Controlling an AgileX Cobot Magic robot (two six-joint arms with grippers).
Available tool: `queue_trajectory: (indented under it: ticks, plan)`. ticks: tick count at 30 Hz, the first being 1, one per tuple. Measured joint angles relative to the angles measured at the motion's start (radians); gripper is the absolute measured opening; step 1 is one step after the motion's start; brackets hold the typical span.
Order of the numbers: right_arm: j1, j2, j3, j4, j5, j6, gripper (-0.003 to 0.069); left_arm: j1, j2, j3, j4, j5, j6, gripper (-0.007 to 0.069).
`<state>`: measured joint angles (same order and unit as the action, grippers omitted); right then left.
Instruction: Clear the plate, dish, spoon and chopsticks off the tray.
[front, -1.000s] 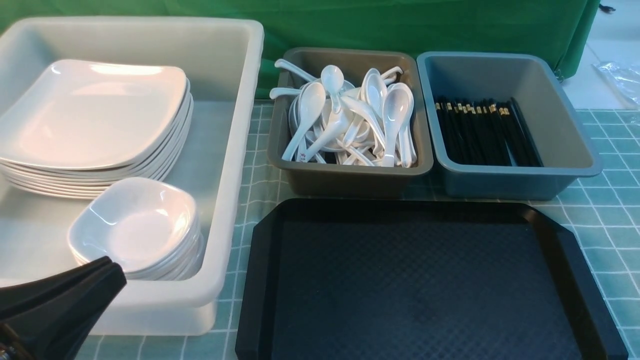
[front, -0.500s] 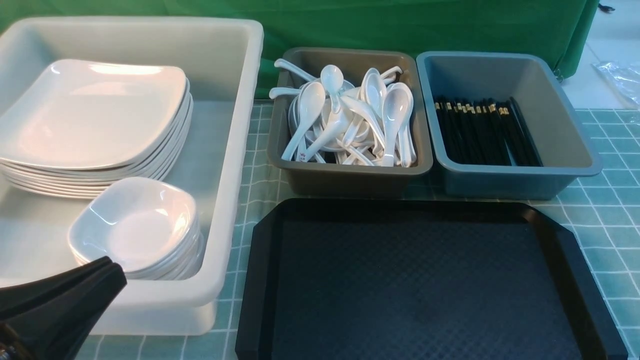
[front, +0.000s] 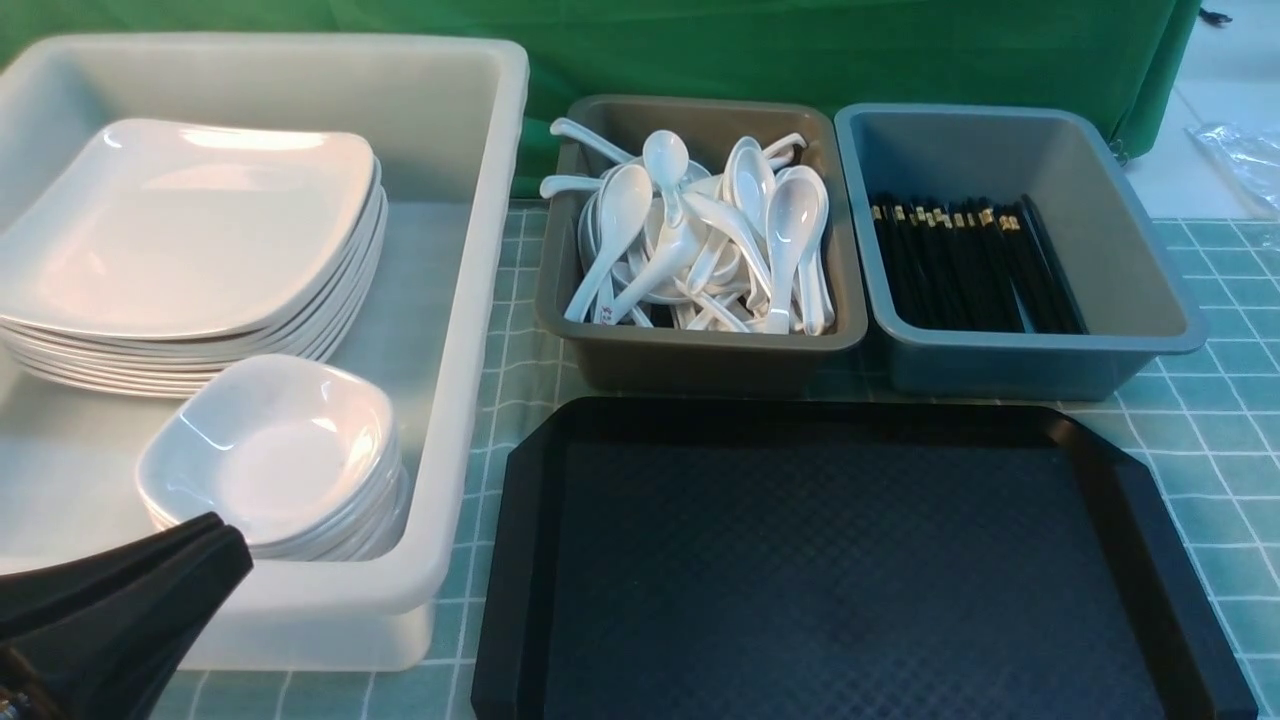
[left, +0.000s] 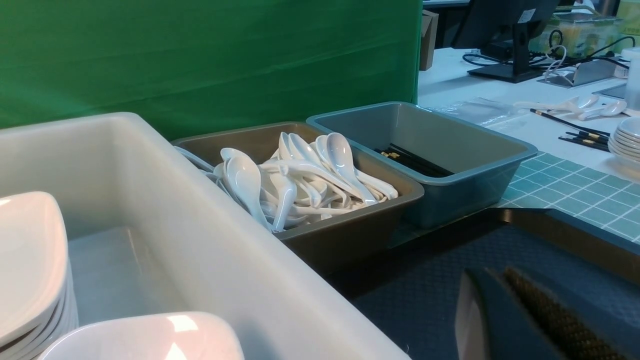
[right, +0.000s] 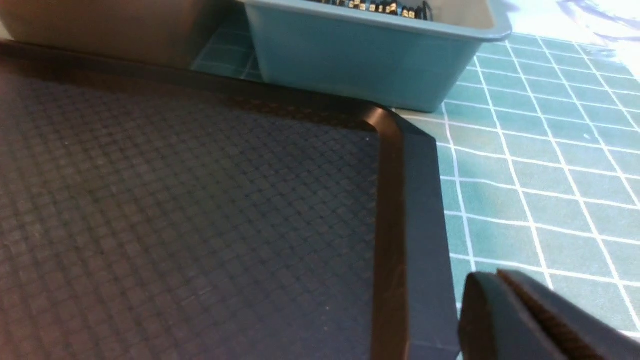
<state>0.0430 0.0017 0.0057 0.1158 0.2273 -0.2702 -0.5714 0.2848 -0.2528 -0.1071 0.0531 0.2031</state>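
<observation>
The black tray lies at the front with nothing on its textured floor. The top plate lies on a stack of plates in the white tub, and the top dish lies on a stack of dishes nearer me. White spoons fill the brown bin. Black chopsticks lie in the blue-grey bin. My left gripper is shut and empty, raised high by the tub's front wall; it also shows in the left wrist view. My right gripper is shut and empty, beside the tray's right rim.
The white tub stands left of the tray. The brown bin and the blue-grey bin stand side by side just behind it. A green checked cloth covers the table, with a green curtain behind.
</observation>
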Motion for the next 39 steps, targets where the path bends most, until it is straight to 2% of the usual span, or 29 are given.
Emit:
queue_trajectory:
  ticks: [27, 31, 33, 35, 36, 38, 39]
  plan:
    - [0.000, 0.000, 0.000, -0.004, 0.001, 0.001, 0.0078, 0.004, -0.008, 0.008, 0.017, -0.017, -0.004, 0.0017]
    - [0.000, 0.000, 0.000, -0.004, 0.001, 0.001, 0.0093, 0.115, -0.076, 0.045, 0.027, -0.065, -0.077, 0.0016]
    - [0.000, 0.000, 0.000, -0.004, 0.001, 0.001, 0.0100, 0.225, -0.135, 0.078, 0.028, -0.053, -0.124, 0.0016]
    - [0.000, 0.000, 0.000, -0.004, 0.001, 0.001, 0.0105, 0.319, -0.183, 0.101, 0.028, -0.016, -0.150, 0.0016]
    - [0.000, 0.000, 0.000, -0.004, 0.001, 0.001, 0.0108, 0.425, -0.247, 0.136, 0.028, 0.064, -0.170, 0.0016]
    - [0.000, 0.000, 0.000, -0.004, 0.001, 0.001, 0.0111, 0.468, -0.268, 0.154, 0.028, 0.108, -0.177, 0.0016]
    - [0.000, 0.000, 0.000, -0.004, 0.000, 0.001, 0.0116, 0.525, -0.280, 0.191, 0.028, 0.189, -0.181, 0.0016]
